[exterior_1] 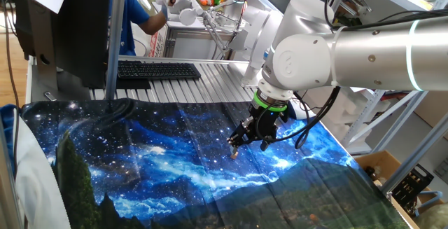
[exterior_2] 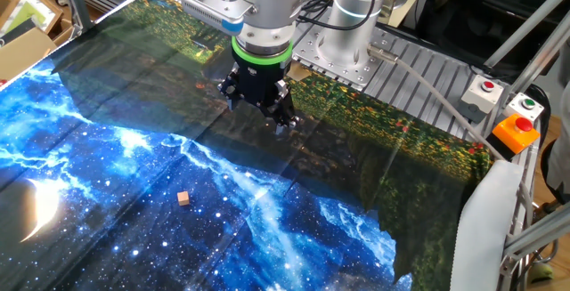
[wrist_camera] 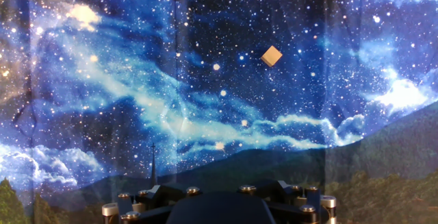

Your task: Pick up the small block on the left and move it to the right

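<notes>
Backdrop: starry galaxy cloth [exterior_2: 107,175] draped over part of the counter, with a keyboard [exterior_1: 157,70] and shelving clutter behind it.

One fixed view: arm reaches in from the right, fingers [exterior_1: 246,141] hanging low over the blue part of the cloth. I think the tan speck just under them is the small block [exterior_1: 234,154], but honestly it's tiny here. Can't read the finger gap from this side.

Other fixed view: way clearer. Block sits alone beside the bright blue swirl, well apart from the fingers, which hover over the darker landscape print. Nothing visibly between them, and nothing touching. How wide they're spread, I can't tell.

Hand view: block is ahead and a bit right of centre, turned cornerwise. Only the hand's base shows at the bottom edge, fingertips out of shot.

Handling guess: looks like a wooden cube, so light, stiff, not fragile. Being that small, it could easily skate or tip on loose cloth. I'd pinch two opposite flat faces, twisting the wrist to match.
</notes>
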You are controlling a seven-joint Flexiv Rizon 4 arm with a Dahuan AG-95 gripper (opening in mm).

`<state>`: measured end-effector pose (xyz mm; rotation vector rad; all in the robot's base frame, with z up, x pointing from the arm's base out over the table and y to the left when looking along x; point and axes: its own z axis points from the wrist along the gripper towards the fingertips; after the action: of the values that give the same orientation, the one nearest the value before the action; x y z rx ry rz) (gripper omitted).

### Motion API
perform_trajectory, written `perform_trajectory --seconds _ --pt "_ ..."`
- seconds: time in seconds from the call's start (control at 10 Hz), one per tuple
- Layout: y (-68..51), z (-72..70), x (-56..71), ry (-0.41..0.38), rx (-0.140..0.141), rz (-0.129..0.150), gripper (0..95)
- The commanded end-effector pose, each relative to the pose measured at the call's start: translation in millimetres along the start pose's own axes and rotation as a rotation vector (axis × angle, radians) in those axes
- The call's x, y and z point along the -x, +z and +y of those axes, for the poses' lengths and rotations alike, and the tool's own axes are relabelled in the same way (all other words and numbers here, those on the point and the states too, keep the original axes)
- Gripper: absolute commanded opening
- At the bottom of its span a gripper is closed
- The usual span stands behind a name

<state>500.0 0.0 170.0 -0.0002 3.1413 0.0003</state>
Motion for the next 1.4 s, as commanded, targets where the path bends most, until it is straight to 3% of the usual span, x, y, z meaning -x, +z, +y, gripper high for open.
perform_trajectory --seconds 0.1,1.4 --pt "0.1 0.0 0.0 0.171 0.009 0.014 0.0" --pt "-3.5 5.5 -3.9 0.176 0.014 0.024 0.0"
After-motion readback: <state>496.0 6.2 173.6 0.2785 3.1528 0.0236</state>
